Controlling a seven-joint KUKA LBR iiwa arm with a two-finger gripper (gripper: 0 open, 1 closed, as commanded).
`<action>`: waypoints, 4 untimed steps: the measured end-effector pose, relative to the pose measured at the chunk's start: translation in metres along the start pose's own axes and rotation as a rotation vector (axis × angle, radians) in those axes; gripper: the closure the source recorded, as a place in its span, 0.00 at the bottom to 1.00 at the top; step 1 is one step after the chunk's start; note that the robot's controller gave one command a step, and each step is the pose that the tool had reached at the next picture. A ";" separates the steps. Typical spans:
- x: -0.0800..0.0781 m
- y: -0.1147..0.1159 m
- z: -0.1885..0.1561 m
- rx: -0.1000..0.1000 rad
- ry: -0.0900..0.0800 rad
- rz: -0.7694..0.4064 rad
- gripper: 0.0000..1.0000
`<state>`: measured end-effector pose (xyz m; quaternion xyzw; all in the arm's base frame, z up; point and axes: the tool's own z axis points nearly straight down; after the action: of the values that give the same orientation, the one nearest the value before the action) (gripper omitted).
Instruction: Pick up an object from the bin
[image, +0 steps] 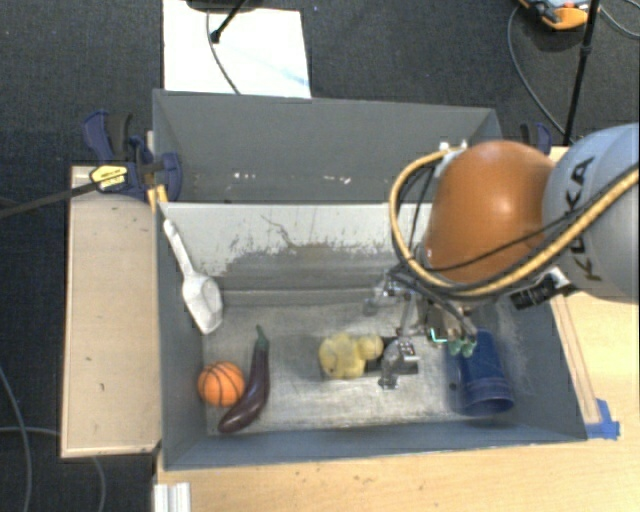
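Gripper (393, 366) hangs low just beside a yellow lump (345, 356), likely lined up for it. Blue cup (480, 378) opposite. Spread or pinched: cannot tell

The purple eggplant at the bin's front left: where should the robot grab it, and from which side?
Probably the slim neck below the stem, from straight above, closing across its width. The eggplant lies flat, with the orange ball close beside its middle and the bin's front wall near its thick end; the neck has bare floor on both sides.
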<state>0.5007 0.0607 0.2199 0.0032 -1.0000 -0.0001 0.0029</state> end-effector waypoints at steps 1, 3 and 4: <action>-0.002 0.000 -0.004 -0.001 -0.008 0.002 0.00; -0.018 -0.022 0.143 -0.004 -0.012 0.021 1.00; -0.018 -0.022 0.143 -0.004 -0.012 0.022 1.00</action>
<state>0.5180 0.0384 0.0765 -0.0078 -1.0000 -0.0023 -0.0029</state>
